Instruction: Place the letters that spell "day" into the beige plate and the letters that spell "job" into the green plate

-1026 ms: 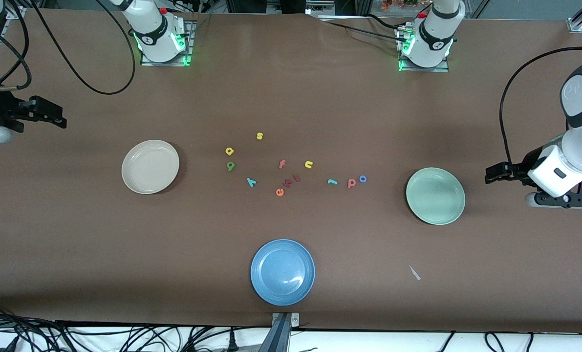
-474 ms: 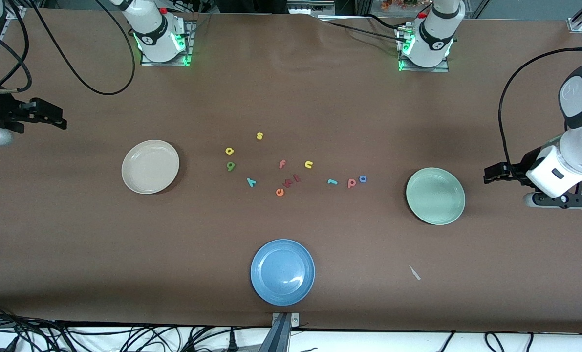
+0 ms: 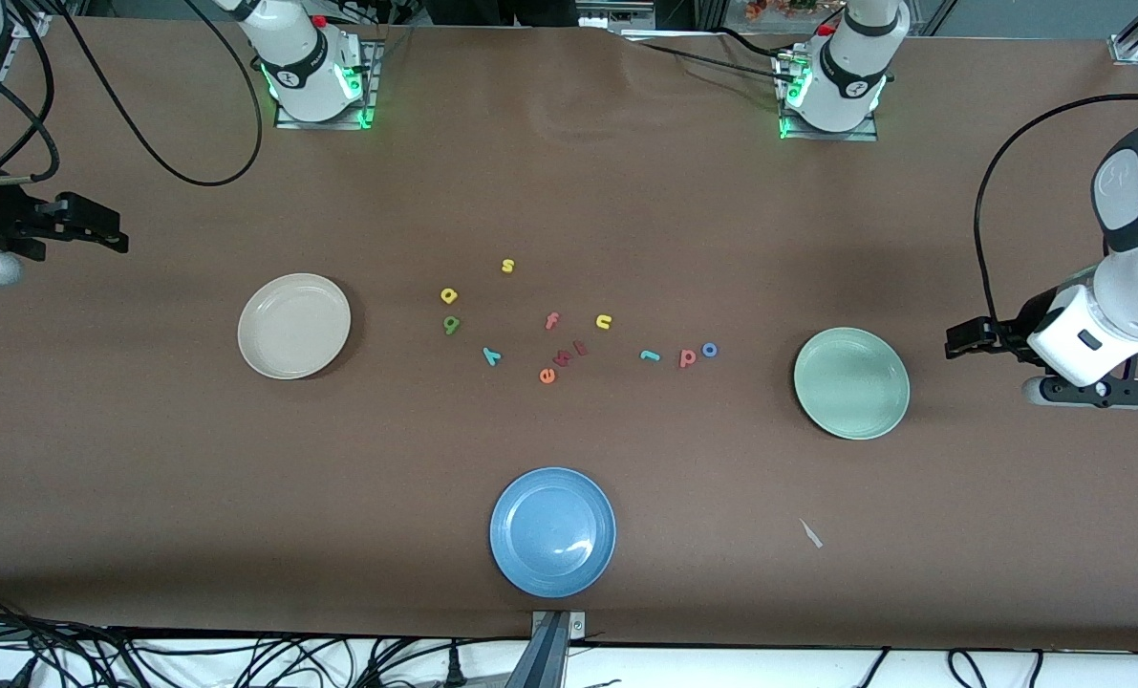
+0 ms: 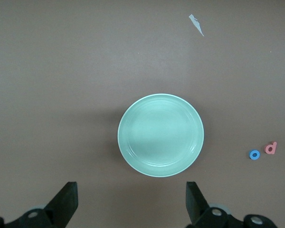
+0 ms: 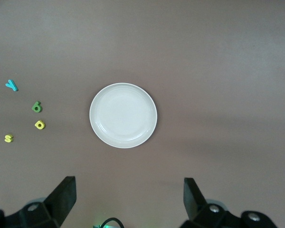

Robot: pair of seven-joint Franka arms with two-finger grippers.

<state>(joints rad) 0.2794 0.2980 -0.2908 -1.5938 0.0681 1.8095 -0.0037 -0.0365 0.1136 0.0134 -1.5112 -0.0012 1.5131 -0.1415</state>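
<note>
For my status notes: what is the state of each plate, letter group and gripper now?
beige plate: empty.
green plate: empty.
blue plate: empty.
"day" letters: on the table, near the beige plate.
"job" letters: on the table, near the green plate.
left gripper: open, holding nothing.
right gripper: open, holding nothing.

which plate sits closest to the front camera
The blue plate: it lies lowest in the front view, while the beige plate and green plate sit farther back.
</note>
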